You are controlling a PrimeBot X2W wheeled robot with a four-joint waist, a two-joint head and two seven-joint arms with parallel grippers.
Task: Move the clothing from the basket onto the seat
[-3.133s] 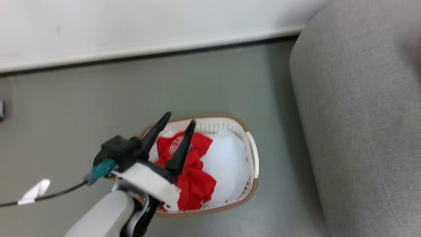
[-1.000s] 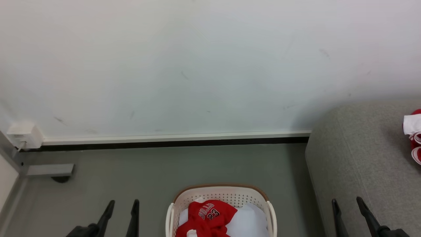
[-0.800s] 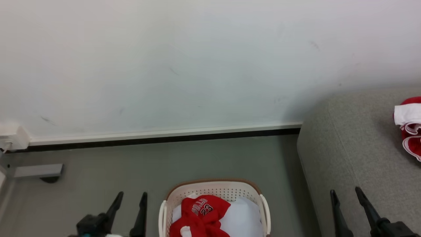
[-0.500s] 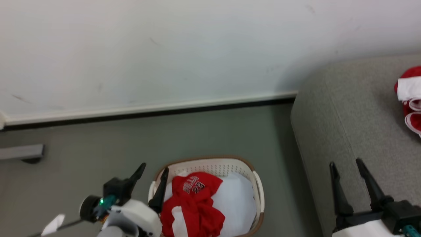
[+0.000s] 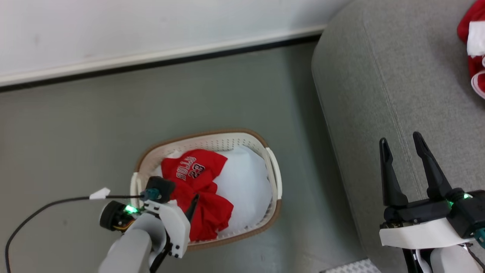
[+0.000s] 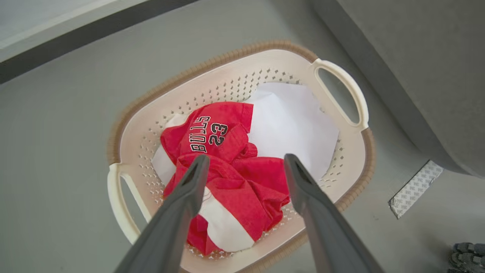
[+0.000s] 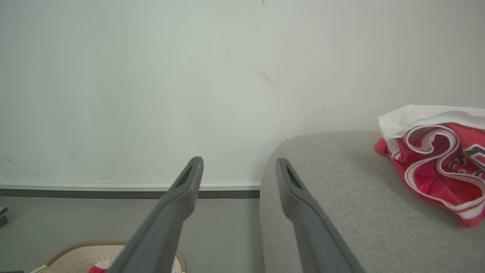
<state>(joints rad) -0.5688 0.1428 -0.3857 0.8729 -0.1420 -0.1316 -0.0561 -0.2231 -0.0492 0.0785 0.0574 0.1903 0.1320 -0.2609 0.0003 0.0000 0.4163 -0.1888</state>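
1. The head camera has tipped down a lot in the last half second. The wall (image 5: 113,22) is now just a strip at the top, and the basket (image 5: 212,134) sits higher in the picture. That's the view shifting, not the stuff moving.
2. The basket is on the floor (image 5: 75,125), just beside the grey seat (image 5: 379,76). The red jersey (image 6: 212,132) with the 23 on it is bunched up inside, with the white piece (image 6: 295,121) next to it. They lie the same as a moment ago.
3. The left claw (image 6: 245,161) is the real change. Half a second back it was out by the basket's left rim with its fingers pointing up the view. Now it's over the basket, aimed down at the red heap. The jaws are spread wide with nothing between them. I can't tell if the tips touch the cloth.
4. The right claw (image 5: 400,138) is pretty much where it was, over the seat's rounded edge. It's wide open and empty too.
5. One red garment (image 7: 435,163) with white trim is already on the seat, well away from the right claw.
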